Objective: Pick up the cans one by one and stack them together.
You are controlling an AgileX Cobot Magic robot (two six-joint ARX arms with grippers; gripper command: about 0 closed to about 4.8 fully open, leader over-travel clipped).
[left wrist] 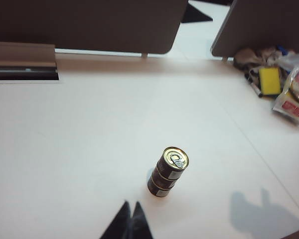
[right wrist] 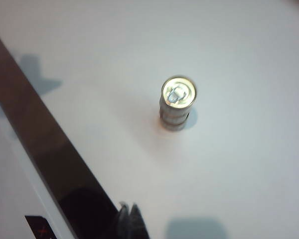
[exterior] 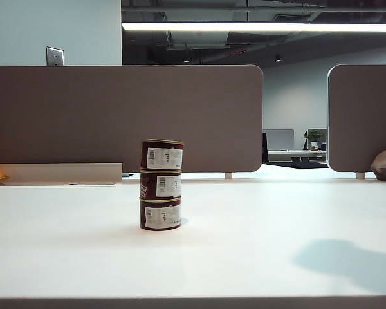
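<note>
The three cans (exterior: pixel 161 184) stood one on another as a single column on the white table (exterior: pixel 276 219), a little in front of the grey partition (exterior: pixel 122 116), and nothing touched them. Judged from that, the stacking looked finished. The top can sat slightly off-centre over the two below, so the column leaned a touch without seeming close to falling.

Each can was short and squat, with dark maroon sides and a white barcode label facing the exterior camera; the top one showed a gold pull-tab lid (left wrist: pixel 175 158).

The left gripper (left wrist: pixel 131 215) hung well clear of the stack, jaws pressed together and holding nothing. The right gripper (right wrist: pixel 130 215) was likewise drawn well away from the stack, closed and empty, presumably so neither arm could knock the column
</note>
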